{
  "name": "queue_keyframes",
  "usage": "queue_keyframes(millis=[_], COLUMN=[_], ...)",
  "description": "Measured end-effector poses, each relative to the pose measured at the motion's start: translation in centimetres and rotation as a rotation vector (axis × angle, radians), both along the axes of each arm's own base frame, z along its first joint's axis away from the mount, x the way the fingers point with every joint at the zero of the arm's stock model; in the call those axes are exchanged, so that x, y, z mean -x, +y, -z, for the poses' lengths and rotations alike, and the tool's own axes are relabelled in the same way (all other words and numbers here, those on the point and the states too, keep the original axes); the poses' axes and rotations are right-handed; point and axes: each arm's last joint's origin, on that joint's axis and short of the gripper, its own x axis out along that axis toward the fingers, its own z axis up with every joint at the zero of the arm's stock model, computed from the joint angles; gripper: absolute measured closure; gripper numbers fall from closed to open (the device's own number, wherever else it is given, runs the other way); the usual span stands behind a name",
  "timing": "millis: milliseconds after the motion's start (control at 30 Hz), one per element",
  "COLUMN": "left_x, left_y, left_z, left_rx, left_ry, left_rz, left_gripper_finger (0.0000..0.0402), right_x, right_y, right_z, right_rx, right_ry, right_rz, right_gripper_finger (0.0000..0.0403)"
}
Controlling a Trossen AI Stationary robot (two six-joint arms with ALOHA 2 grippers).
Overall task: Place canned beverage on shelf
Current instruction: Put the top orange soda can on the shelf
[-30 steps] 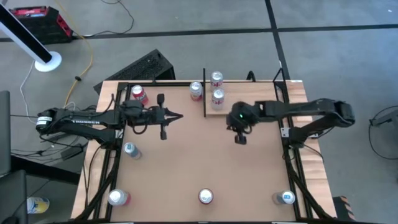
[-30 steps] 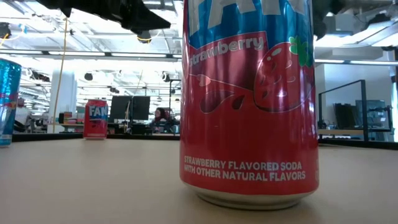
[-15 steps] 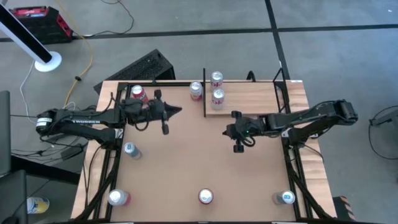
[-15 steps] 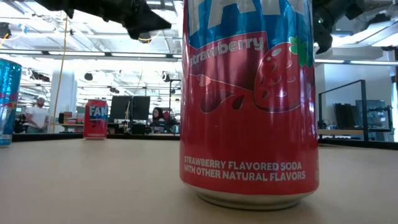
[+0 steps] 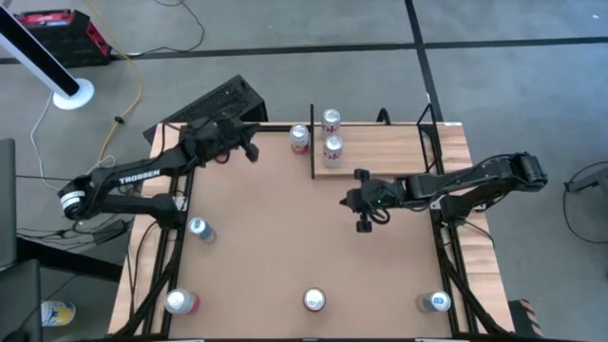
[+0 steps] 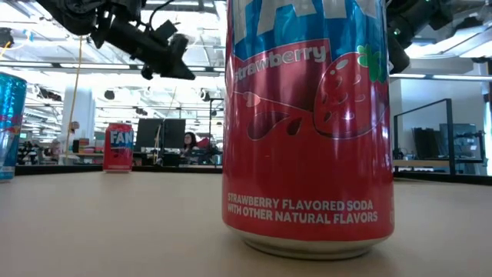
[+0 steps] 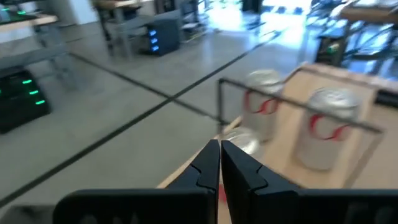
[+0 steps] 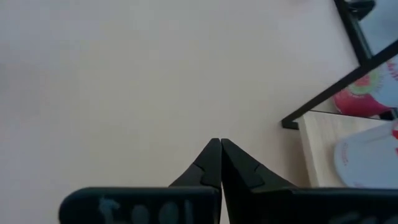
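Observation:
The shelf (image 5: 380, 150) is a pale plank with black posts at the table's far right. Two silver-and-red cans (image 5: 332, 121) (image 5: 332, 150) stand on its left end. A third such can (image 5: 299, 139) stands on the table just left of the shelf's post. My left gripper (image 5: 253, 149) is shut and empty at the far left, its fingers (image 7: 219, 158) pointing toward that can (image 7: 239, 142). My right gripper (image 5: 348, 199) is shut and empty over the tabletop, near of the shelf's left corner (image 8: 323, 146).
Four cans stand elsewhere on the table: a blue one at the left (image 5: 198, 228), a red one at the near left (image 5: 179, 302), a red strawberry can at the near middle (image 5: 313, 300) (image 6: 307, 123) and a blue one at the near right (image 5: 435, 302). Bare tabletop lies in the middle.
My left gripper has swung from the middle left toward the table's far edge and now covers the red can that stood at the far left. My right gripper has moved a little toward the near edge, away from the shelf, then stayed. Both stay shut.

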Motion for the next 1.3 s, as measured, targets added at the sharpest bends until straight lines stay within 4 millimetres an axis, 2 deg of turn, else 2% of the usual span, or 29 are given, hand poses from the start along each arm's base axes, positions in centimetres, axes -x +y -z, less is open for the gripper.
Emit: queue_keyframes(millis=[133,333,967,1300], left_x=[0.3,0.3,0.9,1.1], left_y=[0.5,0.3,-0.1,-0.3], left_z=[0.4,0.7,2.9,3.5], left_rx=[0.002,0.04,0.144,0.182], left_ry=[0.041,0.053,0.284,0.345], left_rz=[-0.076,-0.068,-0.063,-0.061], left_gripper_finger=[0.0402,0.0402,0.0402,0.0402], right_x=[0.0,0.1,0.1,0.0], right_y=[-0.1,-0.1,-0.1,-0.1], right_z=[0.0,0.0,0.1,0.0], right_rx=[0.026,0.027,0.01,0.011], right_ry=[0.004,0.007,0.002,0.002], right_rz=[0.03,0.031,0.042,0.04], right_gripper_finger=[0.037,0.0369,0.037,0.0373])
